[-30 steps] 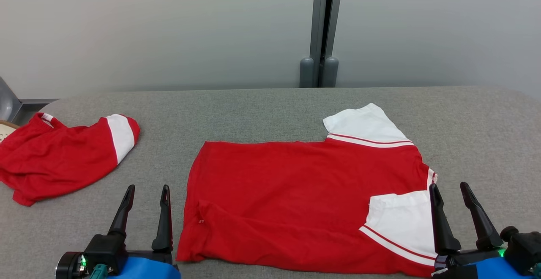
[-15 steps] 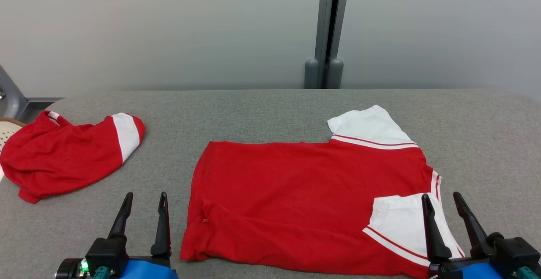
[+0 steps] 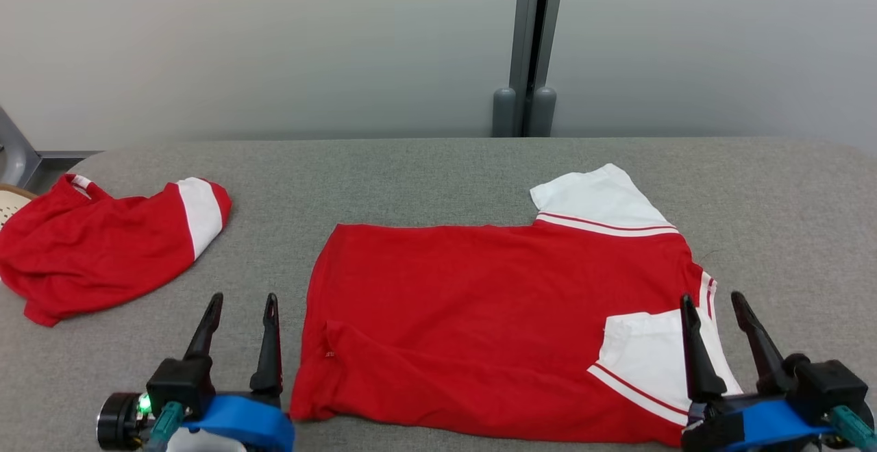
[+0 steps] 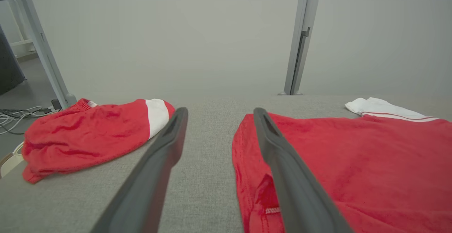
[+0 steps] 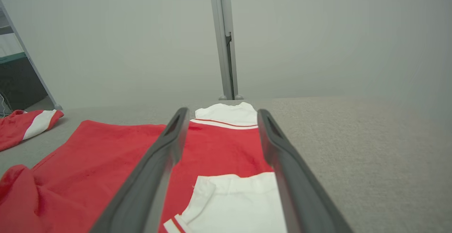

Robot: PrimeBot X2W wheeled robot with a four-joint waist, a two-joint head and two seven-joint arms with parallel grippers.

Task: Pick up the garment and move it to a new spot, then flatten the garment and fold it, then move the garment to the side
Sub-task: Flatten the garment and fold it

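Head view looks down; low wrist views both share the garment (image 3: 493,315).

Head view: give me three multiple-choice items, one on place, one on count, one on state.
1. The crumpled red-and-white garment lies where from the spread red T-shirt with white sleeves on the grey fabric table?
A) robot's left
B) robot's right
C) on top of it
2. How many white sleeves show on the T-shirt?
A) one
B) two
C) none
3. The left gripper and right gripper are:
A) both open, empty
B) both shut on cloth
C) left shut only
Answers: 1 A, it sits apart toward the table's left edge; 2 B, one far, one near, folded onto the red body; 3 A, each pair of fingers stands apart, gripping nothing.
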